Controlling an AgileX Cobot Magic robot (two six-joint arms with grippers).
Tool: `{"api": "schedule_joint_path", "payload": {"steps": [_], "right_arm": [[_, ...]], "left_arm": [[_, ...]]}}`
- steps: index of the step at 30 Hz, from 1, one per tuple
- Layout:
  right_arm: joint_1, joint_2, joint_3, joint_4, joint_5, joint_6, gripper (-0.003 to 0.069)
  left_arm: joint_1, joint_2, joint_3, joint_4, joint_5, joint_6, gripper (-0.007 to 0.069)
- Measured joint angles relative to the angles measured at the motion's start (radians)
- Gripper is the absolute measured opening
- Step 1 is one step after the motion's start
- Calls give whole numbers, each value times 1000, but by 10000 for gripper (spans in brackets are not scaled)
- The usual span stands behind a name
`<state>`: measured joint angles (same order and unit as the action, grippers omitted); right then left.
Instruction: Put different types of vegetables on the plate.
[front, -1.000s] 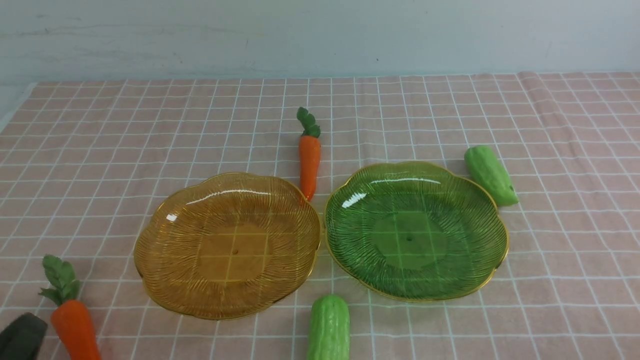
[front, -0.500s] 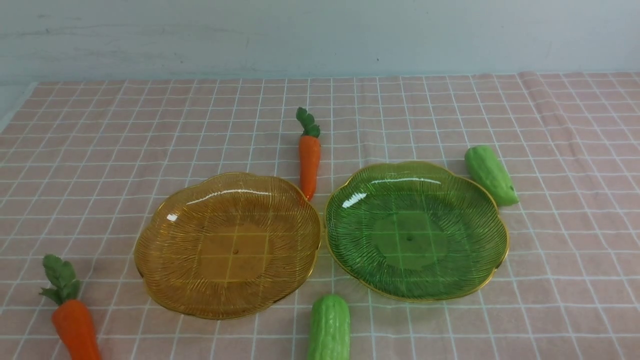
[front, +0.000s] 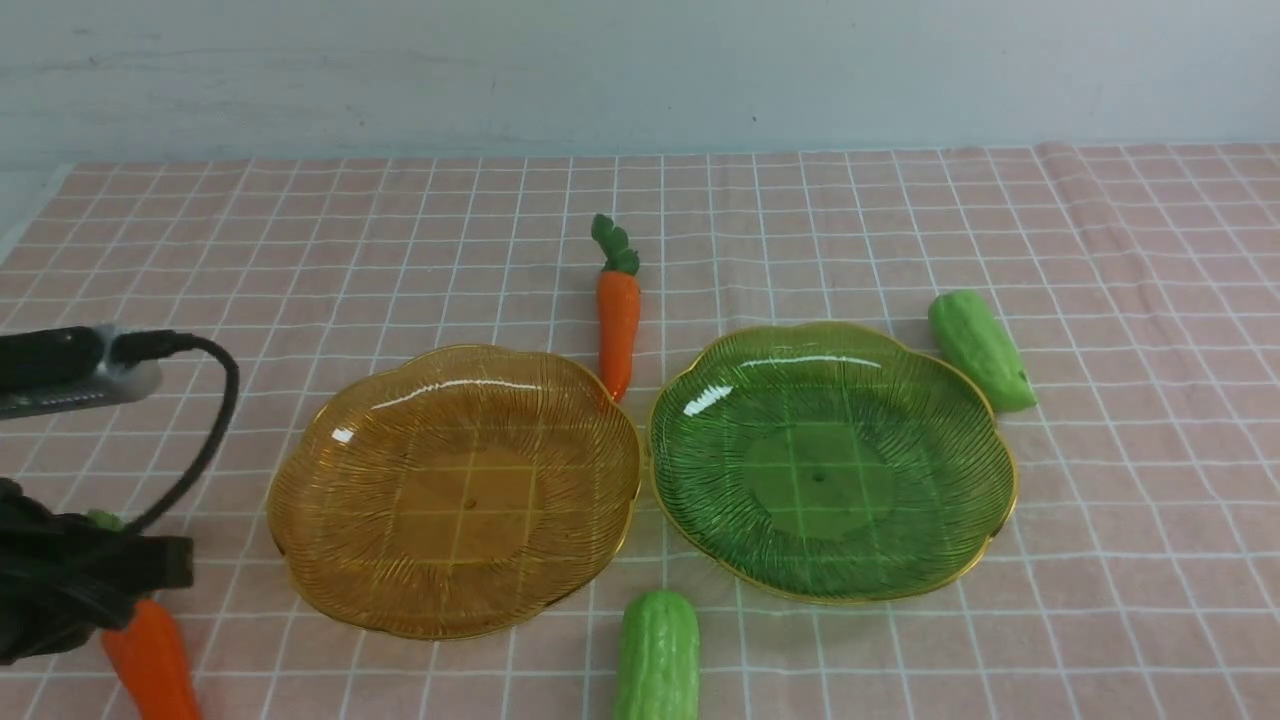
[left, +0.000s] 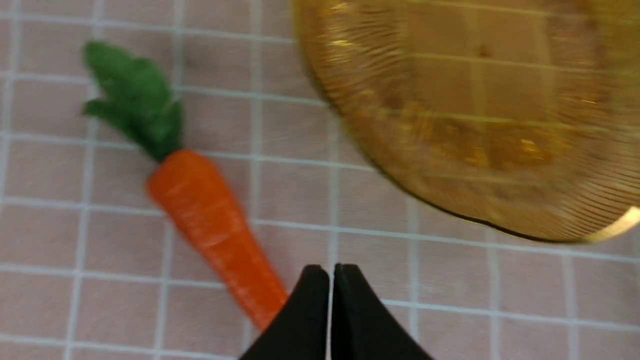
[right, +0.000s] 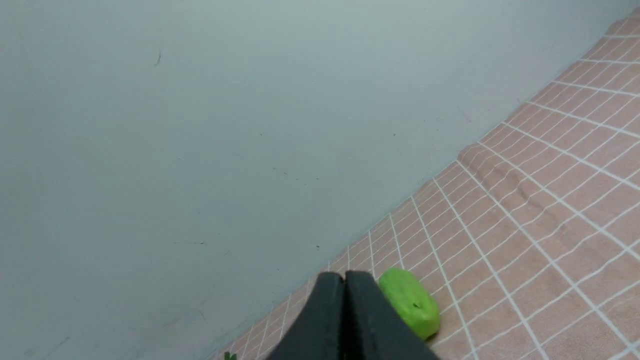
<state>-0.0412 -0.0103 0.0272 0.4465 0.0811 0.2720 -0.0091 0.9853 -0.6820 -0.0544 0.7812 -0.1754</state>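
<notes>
The step in hand looks like a reach for the near carrot (left: 210, 225): the left claw (left: 330, 280), pressed together and empty, should spread before dropping, straddle the thick orange body across its width rather than the tapering tip or the leaves, then close. That carrot lies by the near left corner of the tabletop (front: 1100, 500), apart from the rim of the amber plate (left: 475, 150), its pointed end just beside the claw and its body running away from it. The right claw (right: 345, 285), likewise pressed together and empty, points toward a green gourd (right: 410, 300).

No readable text, labels or numbers anywhere.
</notes>
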Motion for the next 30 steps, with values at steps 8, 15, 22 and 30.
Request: {"api": "schedule_joint_path", "payload": {"steps": [8, 15, 22, 30], "right_arm": [[0, 10, -109, 1, 59, -10, -15], [0, 406, -519, 3, 511, -253, -15], [0, 658, -680, 159, 784, -534, -15], [0, 848, -686, 504, 904, -806, -15]], "left_arm": [[132, 188, -5, 77, 27, -165, -3], [139, 317, -6, 62, -38, -164, 17], [139, 405, -6, 54, -99, -148, 235], [139, 482, -6, -2, -126, -148, 520]]}}
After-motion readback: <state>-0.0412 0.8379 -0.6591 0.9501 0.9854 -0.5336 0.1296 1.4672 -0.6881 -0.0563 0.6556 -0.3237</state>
